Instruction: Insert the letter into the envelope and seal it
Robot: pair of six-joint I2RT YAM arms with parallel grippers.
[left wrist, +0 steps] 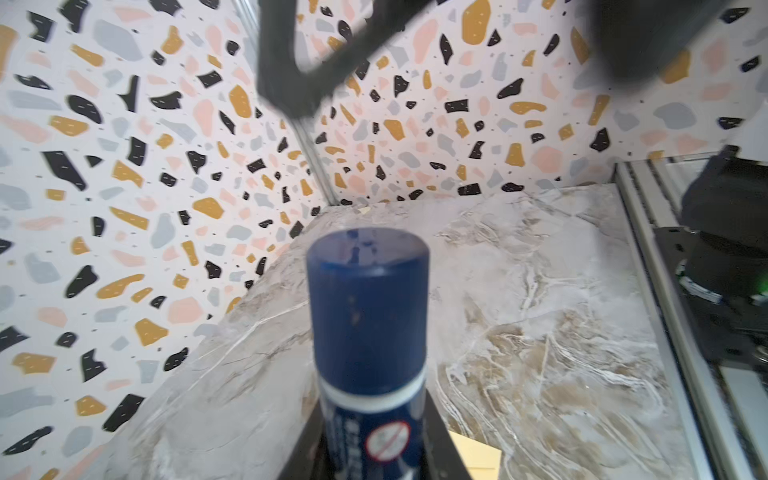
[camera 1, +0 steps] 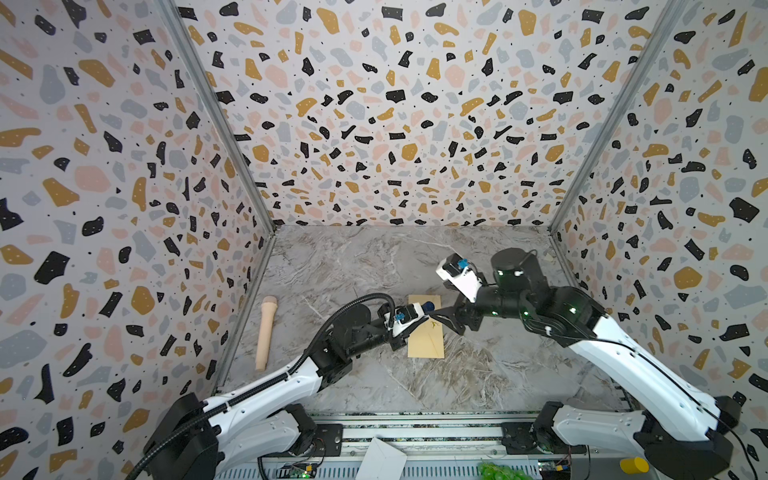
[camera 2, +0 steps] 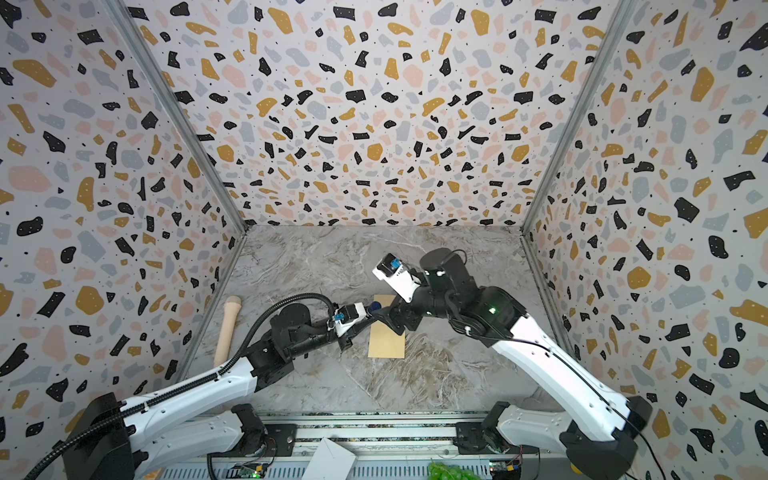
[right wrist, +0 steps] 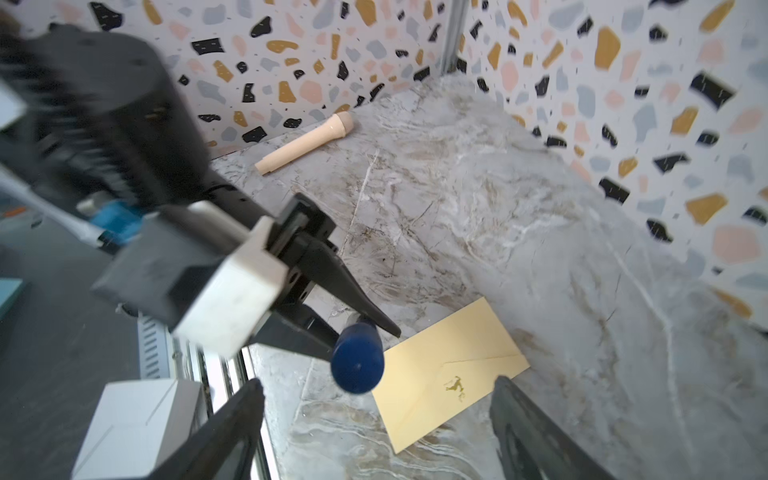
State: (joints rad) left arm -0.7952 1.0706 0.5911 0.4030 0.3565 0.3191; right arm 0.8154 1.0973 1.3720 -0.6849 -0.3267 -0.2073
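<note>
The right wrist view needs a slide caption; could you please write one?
Left hand holds a blue-capped stick over the closed tan envelope on the marble table.

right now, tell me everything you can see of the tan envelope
The plain tan paper envelope is a long rectangle lying flat on the grey marbled tabletop. Its pointed flap is folded down, a dark yellow smear by the tip; sealed or not, unclear. Nothing grips it; a dark blue capped stick hangs over one edge.
</note>
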